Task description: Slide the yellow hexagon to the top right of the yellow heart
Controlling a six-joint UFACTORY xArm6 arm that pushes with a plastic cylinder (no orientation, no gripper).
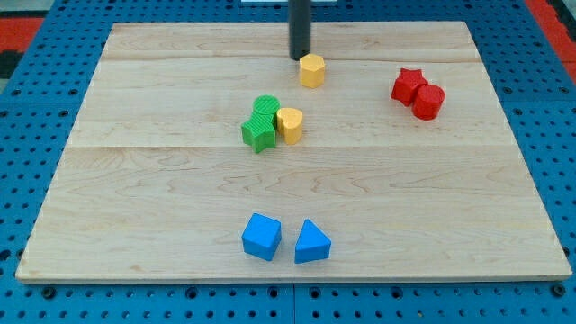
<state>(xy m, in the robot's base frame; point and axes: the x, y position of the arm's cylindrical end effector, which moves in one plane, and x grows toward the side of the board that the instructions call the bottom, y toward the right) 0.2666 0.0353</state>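
- Camera view: my tip (299,57) stands just beside the yellow hexagon (311,70), at about its 11 o'clock; I cannot tell whether they touch. The tool is a bare rod, so there is nothing to open or close and it holds nothing.
- The yellow hexagon sits near the board's 12 o'clock edge. The yellow heart (290,124) lies near the board's middle, at about 7 o'clock from the hexagon, with a clear gap between them.
- Two green blocks (261,124) press against the heart's 9 o'clock side; their shapes are hard to make out.
- In my judgement the hexagon is already roughly at the heart's 1 o'clock, only somewhat far off, so a short nudge toward 6 o'clock should do.
- To do it well, I would set the tip squarely at the hexagon's 12 o'clock face before pushing; a push from 11 o'clock would drift it toward 4 o'clock.
- Stop early: overshoot risks striking the heart and disturbing the green blocks.
- The red blocks (418,92) at 3 o'clock and the blue blocks (285,239) at 6 o'clock lie well apart from this path.
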